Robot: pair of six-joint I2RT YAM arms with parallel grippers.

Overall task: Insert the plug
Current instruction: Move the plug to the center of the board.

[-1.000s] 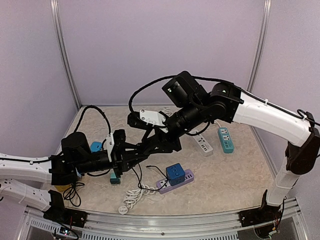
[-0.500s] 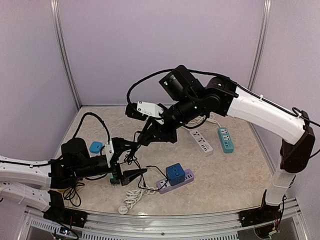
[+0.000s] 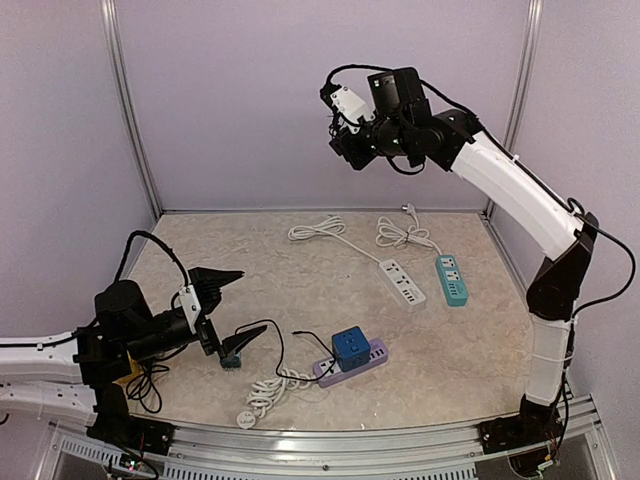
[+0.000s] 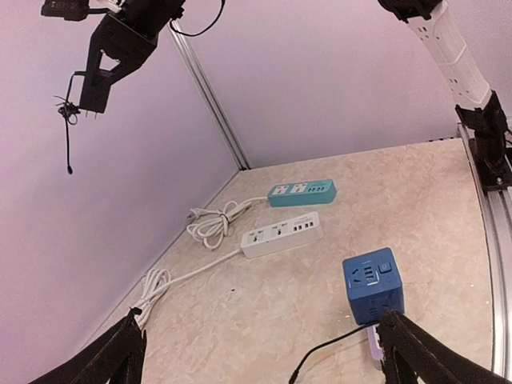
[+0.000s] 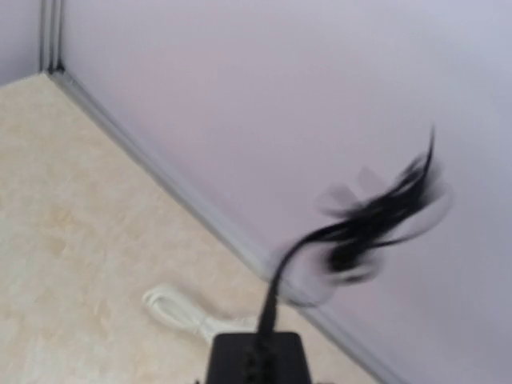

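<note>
The black plug (image 4: 94,86) hangs high in the air near the back wall, prongs down, with my right gripper (image 3: 345,140) shut on it. A short black cord (image 4: 68,136) dangles from it; in the right wrist view the plug body (image 5: 256,356) fills the bottom edge and its cord (image 5: 360,224) is a blur. A blue cube socket (image 3: 350,348) (image 4: 372,284) sits on a purple power strip (image 3: 372,358) at the front middle. My left gripper (image 3: 230,312) (image 4: 260,364) stands low at the front left, wide open and empty, pointing toward the cube.
A white power strip (image 3: 402,283) (image 4: 282,234) and a teal one (image 3: 451,279) (image 4: 301,192) lie at the back right, with coiled white cords (image 3: 318,229) behind. A thin black cord (image 3: 285,345) runs across the floor to the purple strip. A white cord bundle (image 3: 262,395) lies near the front rail.
My left gripper opened, let go and drew back to the left. My right arm swung from the meeting point up high toward the back wall, carrying the plug, whose cord is swinging.
</note>
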